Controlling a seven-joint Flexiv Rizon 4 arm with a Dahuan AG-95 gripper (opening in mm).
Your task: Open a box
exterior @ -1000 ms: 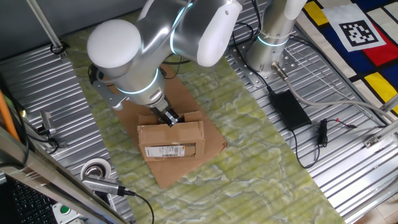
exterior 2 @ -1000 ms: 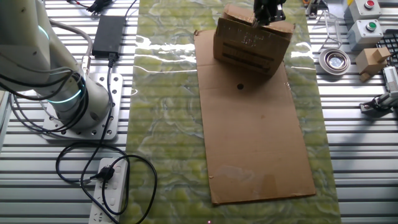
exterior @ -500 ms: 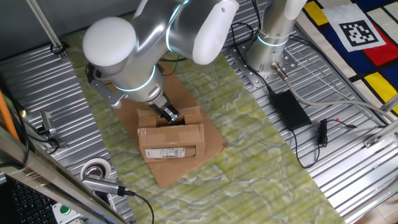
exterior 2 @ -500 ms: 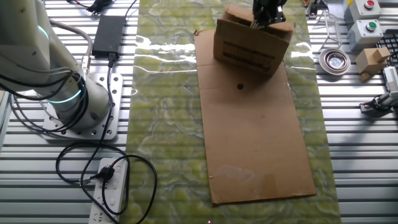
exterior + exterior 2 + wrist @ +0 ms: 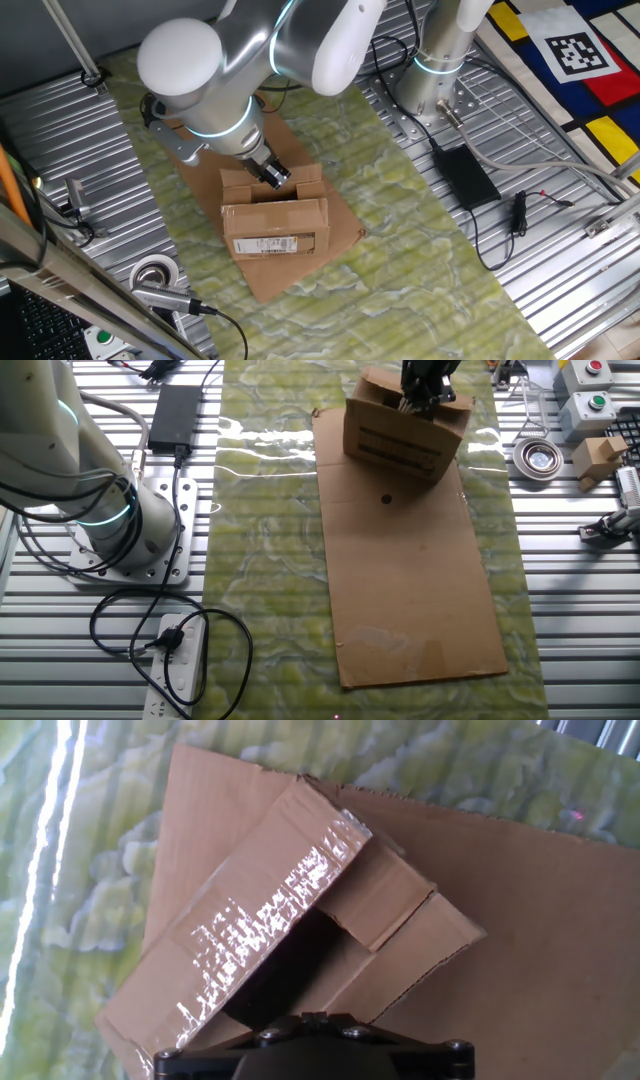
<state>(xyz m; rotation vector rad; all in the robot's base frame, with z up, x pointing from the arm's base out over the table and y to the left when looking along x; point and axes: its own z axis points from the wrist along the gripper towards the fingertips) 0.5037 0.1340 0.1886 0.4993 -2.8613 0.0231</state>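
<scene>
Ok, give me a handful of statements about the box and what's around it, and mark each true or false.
1. The box rests on a flat cardboard sheet. True.
2. A white barcode label is on the box's side. True.
3. All top flaps lie flat and taped shut. False: the hand view shows a dark gap between the flaps.
4. The gripper is far from the box, over the power adapter. False: it is right at the box top.
5. A tape roll lies on the metal table. True.
</scene>
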